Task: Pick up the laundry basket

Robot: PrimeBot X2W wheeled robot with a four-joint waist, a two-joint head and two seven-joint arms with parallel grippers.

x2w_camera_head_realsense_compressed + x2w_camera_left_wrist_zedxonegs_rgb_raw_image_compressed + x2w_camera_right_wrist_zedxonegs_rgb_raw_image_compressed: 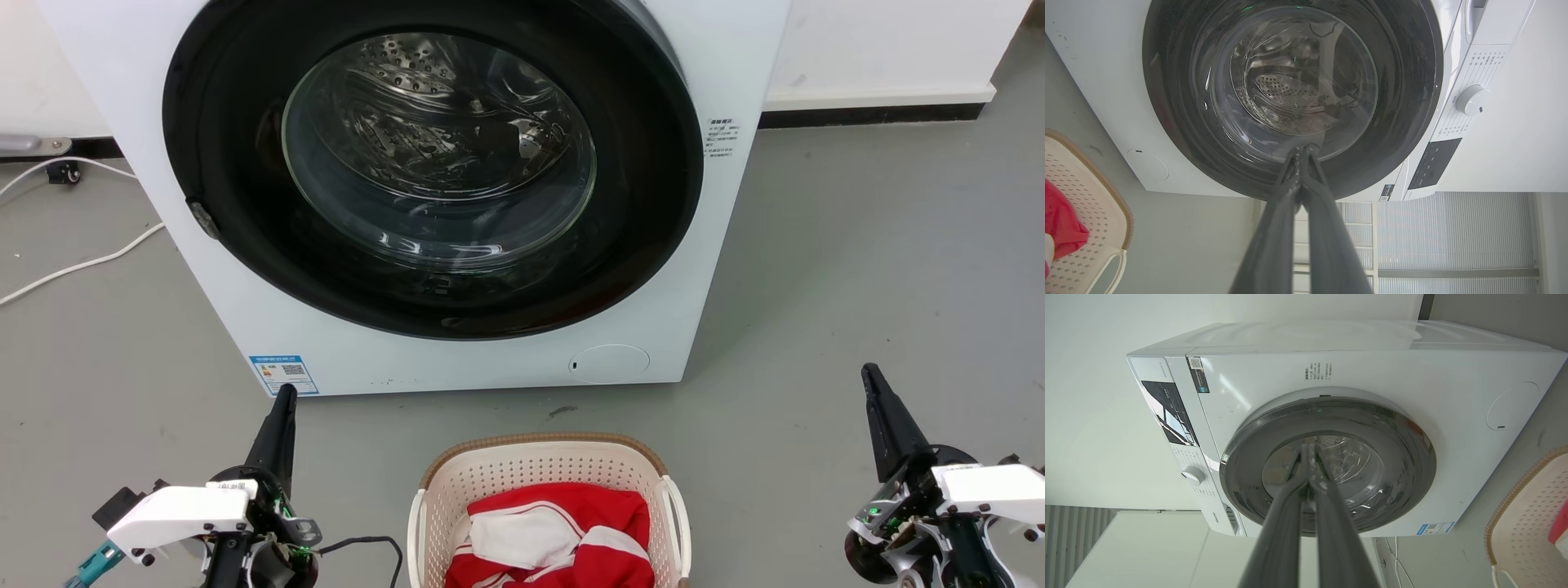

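Laundry basket point(540, 439) on floor point(824, 286) between left gripper point(285, 397) and right gripper point(870, 380), both fingers clenched, empty. Risk: uneven grasp tips basket, spilling red clothes point(571, 539).

White washing machine point(457, 367), round glass door shut; white cable point(82, 265) on grey floor point(857, 286) alongside.
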